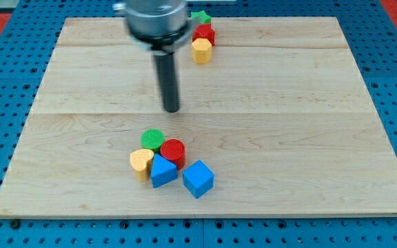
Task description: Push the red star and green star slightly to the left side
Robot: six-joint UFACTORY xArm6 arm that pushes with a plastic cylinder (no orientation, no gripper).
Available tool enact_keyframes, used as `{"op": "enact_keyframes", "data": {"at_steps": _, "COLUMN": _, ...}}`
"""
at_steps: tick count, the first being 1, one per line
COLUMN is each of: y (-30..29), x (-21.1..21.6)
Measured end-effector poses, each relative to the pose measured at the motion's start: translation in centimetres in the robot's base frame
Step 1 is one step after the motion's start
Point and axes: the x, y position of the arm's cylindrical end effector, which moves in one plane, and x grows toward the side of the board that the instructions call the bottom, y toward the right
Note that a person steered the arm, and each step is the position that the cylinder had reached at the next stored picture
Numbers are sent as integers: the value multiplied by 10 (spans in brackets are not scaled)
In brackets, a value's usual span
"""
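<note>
The green star lies at the view's top, just right of the arm's body. The red star touches it from below, and a yellow hexagon block touches the red star from below. My tip rests on the board near the middle, well below and left of the stars and touching no block. Part of the green star is hidden by the arm's body.
A cluster sits toward the view's bottom: a green cylinder, a red cylinder, a yellow heart, a blue triangular block and a blue cube. The wooden board lies on a blue pegboard.
</note>
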Motion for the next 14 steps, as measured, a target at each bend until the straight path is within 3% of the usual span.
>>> {"op": "enact_keyframes", "data": {"at_steps": 3, "y": 35, "x": -126}}
{"op": "enact_keyframes", "data": {"at_steps": 4, "y": 35, "x": -142}}
{"op": "enact_keyframes", "data": {"at_steps": 6, "y": 51, "x": -134}}
{"op": "enact_keyframes", "data": {"at_steps": 7, "y": 140, "x": -164}}
{"op": "enact_keyframes", "data": {"at_steps": 8, "y": 164, "x": -227}}
{"op": "enact_keyframes", "data": {"at_steps": 10, "y": 153, "x": -230}}
{"op": "enact_keyframes", "data": {"at_steps": 12, "y": 57, "x": -227}}
{"op": "enact_keyframes", "data": {"at_steps": 14, "y": 15, "x": -141}}
